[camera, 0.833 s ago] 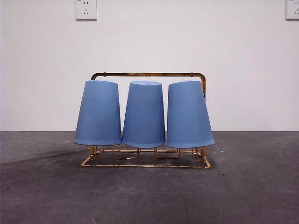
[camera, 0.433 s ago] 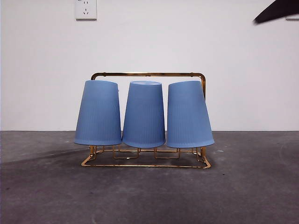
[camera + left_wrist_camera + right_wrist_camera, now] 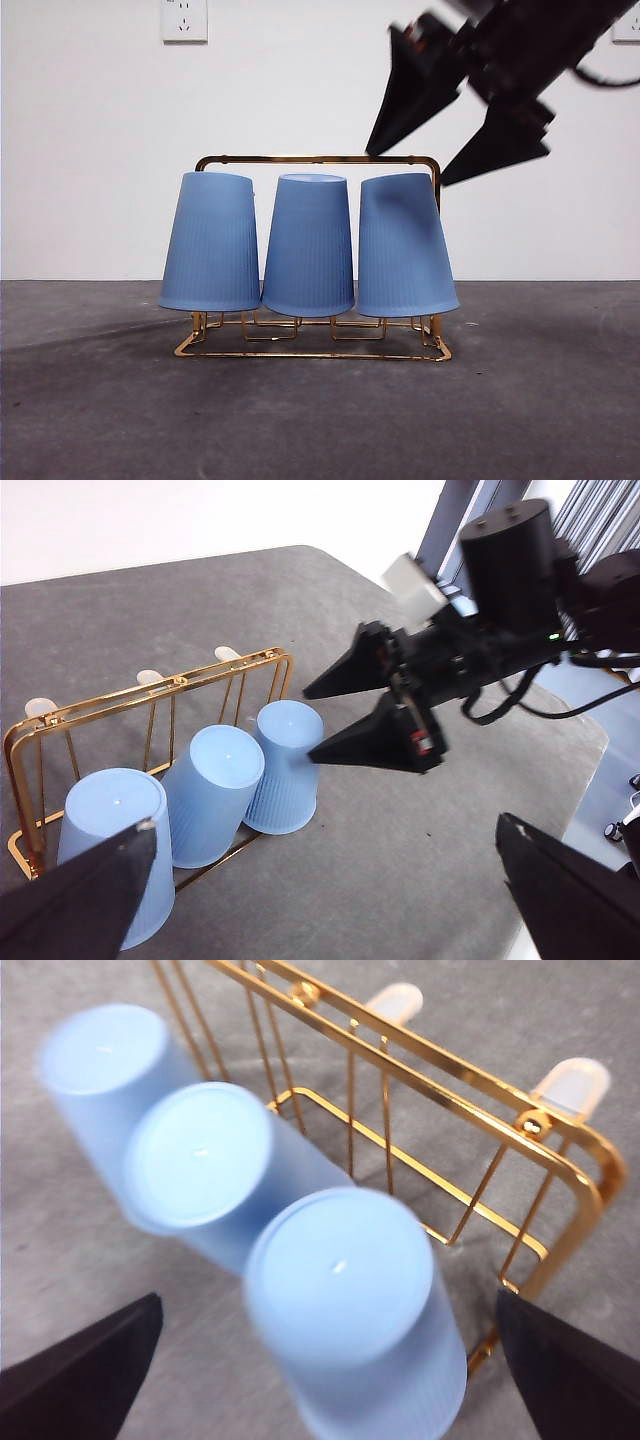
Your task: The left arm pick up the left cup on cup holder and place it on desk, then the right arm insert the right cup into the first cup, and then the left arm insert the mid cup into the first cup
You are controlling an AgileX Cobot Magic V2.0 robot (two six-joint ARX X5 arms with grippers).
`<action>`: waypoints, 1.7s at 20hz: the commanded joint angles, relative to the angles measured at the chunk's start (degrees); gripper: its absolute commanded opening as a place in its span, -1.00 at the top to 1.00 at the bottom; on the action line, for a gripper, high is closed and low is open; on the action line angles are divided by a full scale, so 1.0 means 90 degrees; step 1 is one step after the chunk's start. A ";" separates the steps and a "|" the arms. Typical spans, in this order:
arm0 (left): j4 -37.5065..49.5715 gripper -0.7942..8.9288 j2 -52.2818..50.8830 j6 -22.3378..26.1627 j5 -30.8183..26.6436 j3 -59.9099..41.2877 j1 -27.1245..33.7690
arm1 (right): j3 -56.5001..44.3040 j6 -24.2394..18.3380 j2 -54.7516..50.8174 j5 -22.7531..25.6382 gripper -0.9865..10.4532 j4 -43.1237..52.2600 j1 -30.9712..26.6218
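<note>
Starting on the left: the left cup (image 3: 212,242) sits upside down on the gold cup holder (image 3: 320,159), leaning a touch outward and untouched. The left tool (image 3: 325,823) is nowhere in the front view. Its own camera looks down on the rack from well off, jaws spread wide with nothing between them. The mid cup (image 3: 308,245) stands straight on its prong, rim touching its neighbours. The right cup (image 3: 405,245) tilts outward, and here's the news! Half a second ago there was only a dark tip at the top corner. Now the right tool (image 3: 405,170) has swept in, jaws wide apart, tips just above that cup's upturned base and beside the rack's top bar. From its wrist camera the right cup sits between the open jaws, not gripped. All three cups are on the holder and the grey surface (image 3: 540,400) has no cup on it. So the opening step looks not yet done, and it's the right arm, not the left, that's closing in first.
</note>
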 commanded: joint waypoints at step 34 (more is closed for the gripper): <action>0.0070 -0.32 0.0124 0.0092 -0.0044 0.0129 -0.0027 | 0.0289 0.0223 -0.2681 -0.0459 0.35 -0.2803 0.0644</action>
